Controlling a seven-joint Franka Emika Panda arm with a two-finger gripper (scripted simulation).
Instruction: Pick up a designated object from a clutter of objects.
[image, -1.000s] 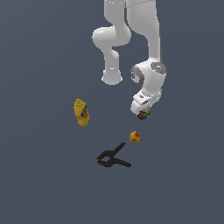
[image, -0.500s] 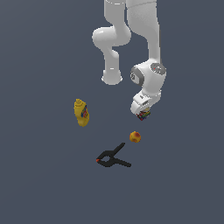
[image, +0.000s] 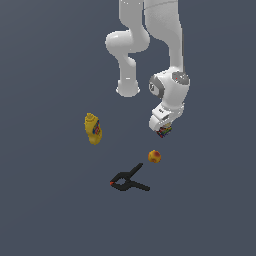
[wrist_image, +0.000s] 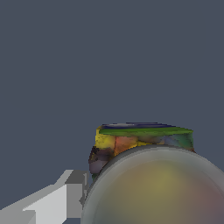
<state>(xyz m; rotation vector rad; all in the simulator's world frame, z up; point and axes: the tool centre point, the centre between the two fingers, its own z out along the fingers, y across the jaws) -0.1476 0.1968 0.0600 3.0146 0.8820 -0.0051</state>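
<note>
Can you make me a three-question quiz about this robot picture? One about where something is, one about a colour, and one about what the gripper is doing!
1. Where is the black clamp?
A. Beside the arm's base
B. Nearer the camera than the orange ball
C. Inside the gripper

2. What colour is the squeeze bottle?
A. Yellow
B. Green
C. White

3. What is the gripper doing?
A. Hanging open with nothing in it
B. Pressing on the ball
C. Holding the multicoloured can

Answers: 1 B, the clamp lies below the ball in the exterior view, lower in the picture. 2 A, its body is plainly yellow. 3 C, the can's label shows at the gripper's tip, and the wrist view has the can right up close.
</note>
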